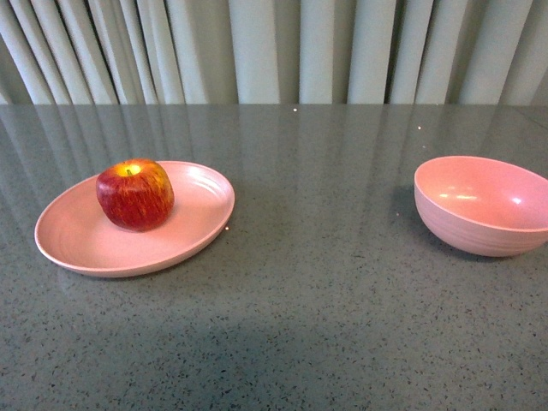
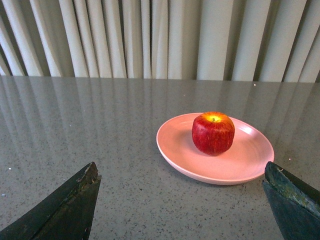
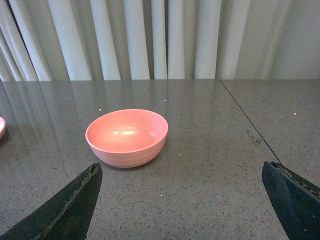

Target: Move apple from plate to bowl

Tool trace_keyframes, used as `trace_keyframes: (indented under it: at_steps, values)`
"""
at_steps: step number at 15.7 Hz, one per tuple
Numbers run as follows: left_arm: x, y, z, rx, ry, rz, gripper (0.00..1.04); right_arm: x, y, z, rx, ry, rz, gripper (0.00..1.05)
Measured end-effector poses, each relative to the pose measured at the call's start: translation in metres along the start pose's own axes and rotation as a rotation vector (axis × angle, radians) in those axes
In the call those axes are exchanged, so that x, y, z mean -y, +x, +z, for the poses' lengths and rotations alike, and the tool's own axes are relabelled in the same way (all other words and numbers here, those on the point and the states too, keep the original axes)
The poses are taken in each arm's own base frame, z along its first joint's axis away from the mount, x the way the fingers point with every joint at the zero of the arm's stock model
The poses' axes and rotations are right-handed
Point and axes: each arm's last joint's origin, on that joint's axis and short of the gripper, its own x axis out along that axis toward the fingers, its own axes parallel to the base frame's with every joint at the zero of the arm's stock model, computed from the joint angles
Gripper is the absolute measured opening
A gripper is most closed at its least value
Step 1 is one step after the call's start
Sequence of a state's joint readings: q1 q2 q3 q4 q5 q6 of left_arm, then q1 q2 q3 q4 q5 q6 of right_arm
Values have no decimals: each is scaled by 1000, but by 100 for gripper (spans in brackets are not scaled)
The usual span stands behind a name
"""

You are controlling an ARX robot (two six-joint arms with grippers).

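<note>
Well, at the left of the front view the apple [image 1: 134, 194] sits stem dip up on the plate [image 1: 77, 244], a little back of the plate's middle. Bare desk [image 1: 317, 300] fills the centre of the frame. The bowl [image 1: 467, 231] stands empty at the right edge, well apart from the plate. Neither arm shows in that view.

From the left wrist camera I see the left gripper [image 2: 181, 170] released, jaws spread wide with nothing between them, and the apple ahead of it. The right gripper [image 3: 181, 167] is just as wide and holds nothing, with the bowl ahead of it.

My worries from here: the apple is round and glossy, so an off-centre closure could squeeze it out sideways and roll it across the shallow plate, or over its low rim. The plate looks light, and a jaw catching its edge would likely shove it. At the bowl, a release too high or too near the rim might bounce the apple out or tip the bowl.
</note>
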State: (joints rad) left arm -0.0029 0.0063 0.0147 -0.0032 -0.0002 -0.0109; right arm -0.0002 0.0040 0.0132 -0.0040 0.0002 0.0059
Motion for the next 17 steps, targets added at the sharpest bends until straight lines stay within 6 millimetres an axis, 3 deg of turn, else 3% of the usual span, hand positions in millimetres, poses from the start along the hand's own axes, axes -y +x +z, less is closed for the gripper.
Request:
trace_keyframes:
  at_steps: [13,17]
  values:
    - [0,0,0,0,0,0,98,0,0,0,0,0,0,98]
    - [0,0,0,0,0,0,98,0,7,-4,-99,21,-72,98]
